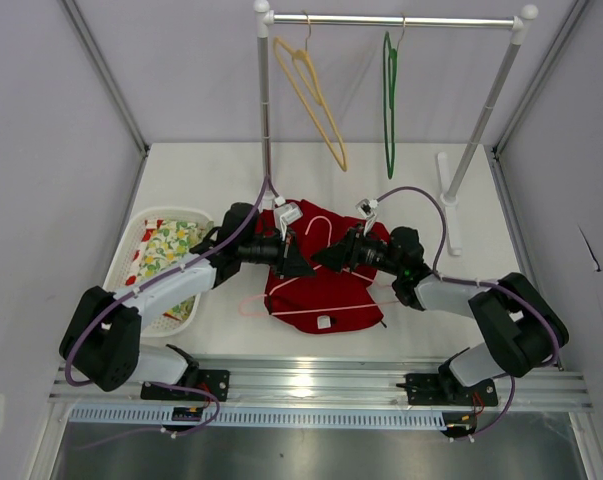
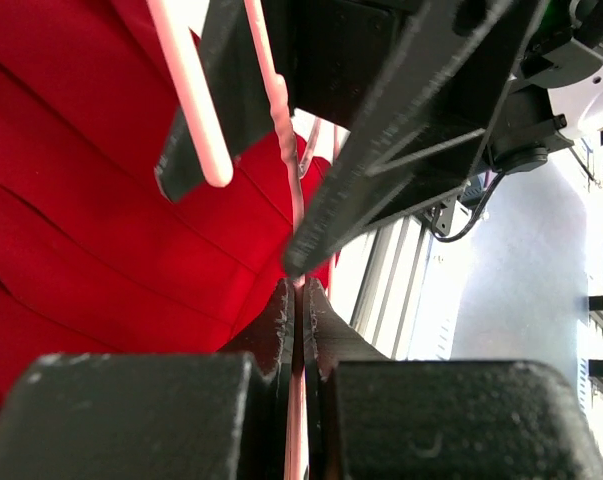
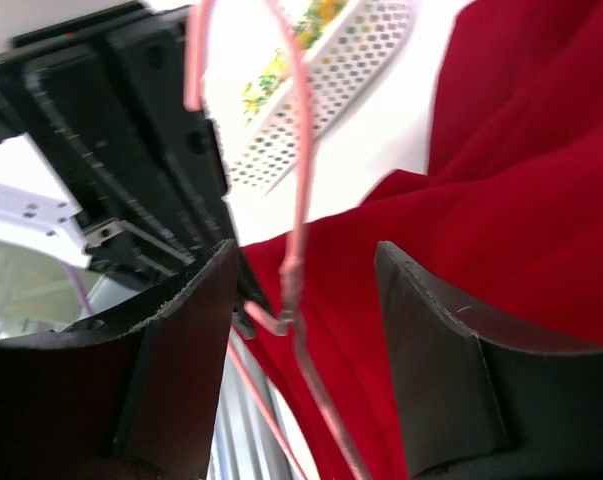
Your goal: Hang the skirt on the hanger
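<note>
Top view: rack (image 1: pixel 396 19) is standing at 12 o'clock on the table (image 1: pixel 231 170). It is carrying a yellow hanger (image 1: pixel 311 100) and, toward 1 o'clock, a green hanger (image 1: pixel 389 105). Basket (image 1: pixel 171 211) is sitting at 9 o'clock of the skirt (image 1: pixel 326 290), with floral cloth (image 1: pixel 171 245) lying in it. The skirt is lying bunched at table centre, white tag (image 1: pixel 324 321) showing at its 6 o'clock edge. Both arms are crowding over its upper half and hiding the cloth there.

The pink hanger (image 3: pixel 299 190) is held up above the skirt by the left gripper, its hook pointing to 12 o'clock between the two grippers (the lower bar is crossing the skirt near the front edge).

Left gripper (image 2: pixel 297 295) is coming in from 9 o'clock. Its fingers are pinching tight on the hanger wire near the twisted neck, with no gap showing in the left wrist view.

Right gripper (image 3: pixel 306 270) is coming in from 3 o'clock, tip to tip with the left. Its fingers (image 3: pixel 431 340) are standing apart with the wire running between them, neither pad touching it, so it is gripping nothing.
</note>
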`<action>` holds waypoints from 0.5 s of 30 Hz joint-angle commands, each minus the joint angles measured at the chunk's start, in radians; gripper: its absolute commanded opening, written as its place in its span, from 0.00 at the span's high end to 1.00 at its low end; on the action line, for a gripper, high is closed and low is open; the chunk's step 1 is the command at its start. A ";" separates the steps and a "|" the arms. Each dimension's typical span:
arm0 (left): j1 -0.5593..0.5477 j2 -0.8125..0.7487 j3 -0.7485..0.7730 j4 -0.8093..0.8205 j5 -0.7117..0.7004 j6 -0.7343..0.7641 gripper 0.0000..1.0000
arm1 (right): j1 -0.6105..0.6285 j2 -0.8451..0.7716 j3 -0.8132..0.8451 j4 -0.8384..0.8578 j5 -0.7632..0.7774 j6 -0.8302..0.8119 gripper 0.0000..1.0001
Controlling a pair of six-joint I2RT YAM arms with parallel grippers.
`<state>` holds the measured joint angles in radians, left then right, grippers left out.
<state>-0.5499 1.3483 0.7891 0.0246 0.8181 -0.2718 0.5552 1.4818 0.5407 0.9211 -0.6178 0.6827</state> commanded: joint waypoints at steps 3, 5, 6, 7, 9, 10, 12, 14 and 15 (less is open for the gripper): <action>-0.008 0.000 -0.004 0.031 0.026 0.002 1.00 | -0.003 -0.032 0.044 -0.073 0.079 -0.072 0.37; -0.007 0.000 -0.004 0.026 0.027 0.008 1.00 | -0.012 -0.038 0.054 -0.088 0.090 -0.081 0.37; -0.008 0.000 -0.002 0.021 0.026 0.009 1.00 | -0.017 -0.040 0.062 -0.106 0.092 -0.092 0.37; -0.008 0.002 -0.001 0.020 0.026 0.011 1.00 | -0.018 -0.041 0.077 -0.116 0.090 -0.100 0.37; -0.010 0.005 -0.001 0.017 0.024 0.011 1.00 | -0.021 -0.052 0.099 -0.158 0.093 -0.117 0.37; -0.012 0.006 -0.002 0.017 0.024 0.013 1.00 | -0.023 -0.055 0.120 -0.172 0.093 -0.132 0.37; -0.012 0.008 -0.002 0.017 0.023 0.013 1.00 | -0.026 -0.063 0.143 -0.206 0.090 -0.144 0.37; -0.012 0.009 -0.001 0.015 0.021 0.013 1.00 | -0.028 -0.071 0.174 -0.235 0.089 -0.158 0.37; -0.013 0.012 -0.001 0.015 0.019 0.013 1.00 | -0.029 -0.072 0.183 -0.243 0.092 -0.160 0.37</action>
<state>-0.5549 1.3571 0.7849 0.0181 0.8169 -0.2703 0.5323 1.4517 0.6647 0.7078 -0.5396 0.5713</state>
